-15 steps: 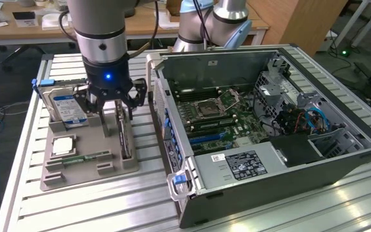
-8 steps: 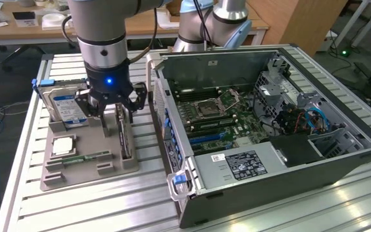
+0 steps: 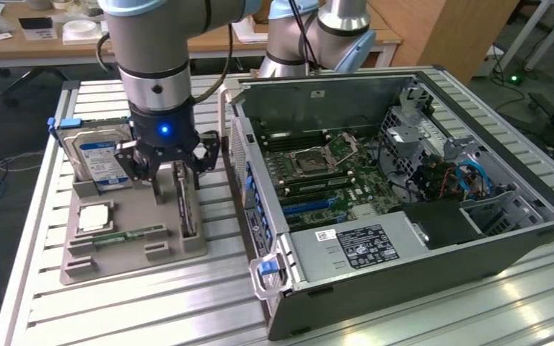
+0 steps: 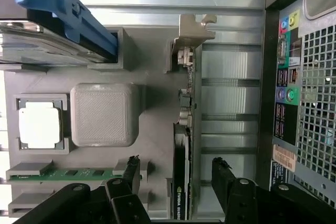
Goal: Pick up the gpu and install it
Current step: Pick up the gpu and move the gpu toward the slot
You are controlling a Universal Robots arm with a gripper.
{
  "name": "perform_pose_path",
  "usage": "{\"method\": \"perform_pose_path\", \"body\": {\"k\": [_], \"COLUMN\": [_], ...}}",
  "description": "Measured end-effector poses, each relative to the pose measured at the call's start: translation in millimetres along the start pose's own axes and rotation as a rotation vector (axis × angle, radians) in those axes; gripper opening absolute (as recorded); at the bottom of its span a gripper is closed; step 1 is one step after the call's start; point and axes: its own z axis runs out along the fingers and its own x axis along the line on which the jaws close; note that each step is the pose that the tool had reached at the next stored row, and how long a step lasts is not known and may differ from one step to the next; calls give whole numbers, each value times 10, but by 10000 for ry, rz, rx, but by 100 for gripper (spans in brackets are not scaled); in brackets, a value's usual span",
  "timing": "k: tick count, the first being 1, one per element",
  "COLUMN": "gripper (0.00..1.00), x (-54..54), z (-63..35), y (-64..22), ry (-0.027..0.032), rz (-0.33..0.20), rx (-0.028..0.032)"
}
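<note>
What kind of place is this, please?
Probably a robotics lab: an open computer case on a slatted metal table, a grey tray holding the gpu and a hard drive, a robot arm.

The gpu (image 4: 185, 145) stands on edge in a grey tray (image 3: 138, 209) slot; dark card, silvery bracket at one end.

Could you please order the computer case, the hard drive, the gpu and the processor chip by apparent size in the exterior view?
1. computer case
2. hard drive and gpu: unsure, since the gpu stands edge-on, partly behind the gripper
3. processor chip
</note>
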Motion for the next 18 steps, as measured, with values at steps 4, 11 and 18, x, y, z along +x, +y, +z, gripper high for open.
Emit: {"method": "perform_pose_path", "body": {"k": [4,11,18], "gripper": [66,66,66], "x": [-19,-49,-51], "z": [70,197,324], "y": [0,20,34], "ry": [0,0,13], "rz": [50,-77,-156], "rx": [4,11,28]}}
